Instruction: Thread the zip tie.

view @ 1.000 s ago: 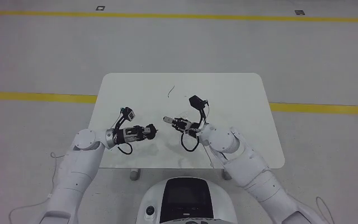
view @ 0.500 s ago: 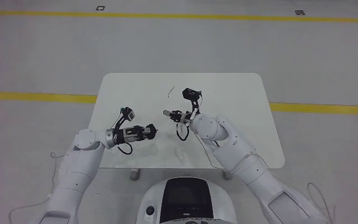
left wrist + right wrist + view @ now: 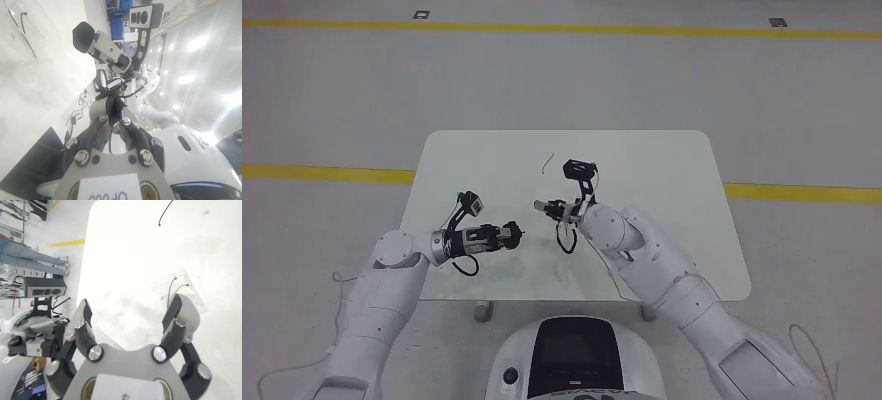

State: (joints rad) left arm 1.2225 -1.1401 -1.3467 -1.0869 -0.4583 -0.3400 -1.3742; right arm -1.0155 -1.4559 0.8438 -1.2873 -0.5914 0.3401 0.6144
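Black zip tie (image 3: 547, 160): loose on table (image 3: 662, 170), 12 o'clock from right pincer (image 3: 540, 207).
Right pincer: fingers apart, likely ready to pick it.
Left pincer (image 3: 516, 234): fingers together, at 8 o'clock.

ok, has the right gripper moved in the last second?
Yes: the right gripper edged slightly toward the far edge of the table, nearer the loose zip tie.

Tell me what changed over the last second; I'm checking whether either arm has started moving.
The right hand moved slightly farther across the table, toward the loose zip tie, open and empty. Nothing was grasped. The left hand and the zip tie stayed put.
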